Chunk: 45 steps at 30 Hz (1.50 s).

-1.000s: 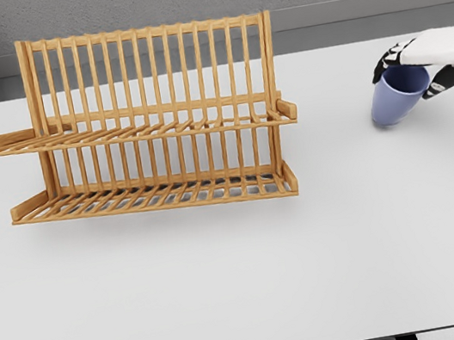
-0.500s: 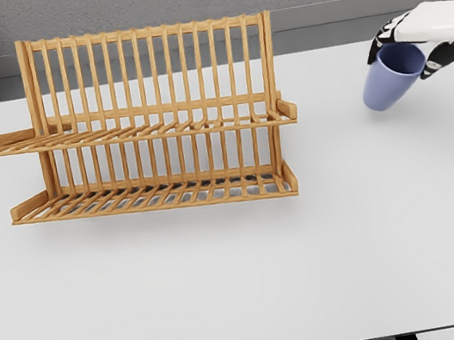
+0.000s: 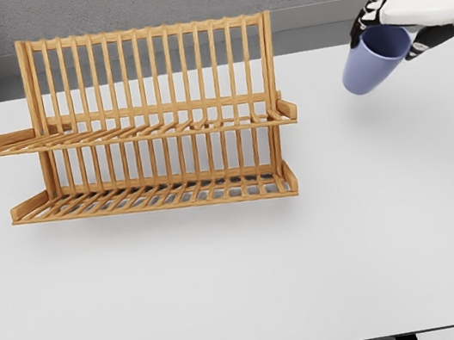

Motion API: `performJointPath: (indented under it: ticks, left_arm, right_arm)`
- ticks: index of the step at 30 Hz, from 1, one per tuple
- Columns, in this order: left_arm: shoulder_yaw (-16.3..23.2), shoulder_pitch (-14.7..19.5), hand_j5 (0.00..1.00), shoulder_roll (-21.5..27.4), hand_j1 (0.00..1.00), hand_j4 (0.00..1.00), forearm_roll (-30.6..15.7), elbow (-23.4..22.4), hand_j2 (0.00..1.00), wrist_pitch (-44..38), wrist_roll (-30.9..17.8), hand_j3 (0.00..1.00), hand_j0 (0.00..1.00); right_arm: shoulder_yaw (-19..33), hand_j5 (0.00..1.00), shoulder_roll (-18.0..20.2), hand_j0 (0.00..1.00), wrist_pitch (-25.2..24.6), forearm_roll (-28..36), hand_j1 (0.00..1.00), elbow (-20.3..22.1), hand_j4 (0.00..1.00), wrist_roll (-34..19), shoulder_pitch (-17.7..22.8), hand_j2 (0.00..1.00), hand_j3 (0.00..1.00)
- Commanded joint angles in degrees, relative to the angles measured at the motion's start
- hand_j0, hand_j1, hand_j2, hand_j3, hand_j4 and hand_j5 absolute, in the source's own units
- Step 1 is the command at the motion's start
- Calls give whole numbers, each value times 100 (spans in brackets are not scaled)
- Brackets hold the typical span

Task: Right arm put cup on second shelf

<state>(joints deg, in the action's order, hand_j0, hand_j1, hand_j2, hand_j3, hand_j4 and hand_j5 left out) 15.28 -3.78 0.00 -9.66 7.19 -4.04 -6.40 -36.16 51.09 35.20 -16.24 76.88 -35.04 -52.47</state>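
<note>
Gripping the tilted blue cup (image 3: 370, 60) in curled fingers (image 3: 368, 14) at upper right, the right hand (image 3: 420, 8) must next carry it left to the rack's upper shelf (image 3: 138, 131).

The right hand (image 3: 410, 13) reaches in from the upper right, black fingers (image 3: 365, 14) curled in a grasp.

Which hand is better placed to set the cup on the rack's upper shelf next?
Right. The right hand already grips the blue cup, tilted and lifted clear of the table, to the right of the wooden rack. The upper shelf is bare. The left arm is out of view.
</note>
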Motion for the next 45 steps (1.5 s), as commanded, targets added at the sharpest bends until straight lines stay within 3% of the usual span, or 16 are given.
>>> performJointPath:
  ticks: [1,19,45]
  left_arm:
    - [1,0,100,0,100,100,0,2,100,0,-2,100,100]
    - [1,0,100,0,100,100,0,2,100,0,-2,100,100]
    - [1,0,100,0,100,100,0,2,100,0,-2,100,100]
  right_arm:
    - [171,65,23,65,-20,34,65,213,65,4,0,65,65]
    - [267,65,-3,65,-20,34,65,1540,65,4,18,65,65]
    - [223,65,-469,65,-20,34,65,2112,65,4,-114,65,65]
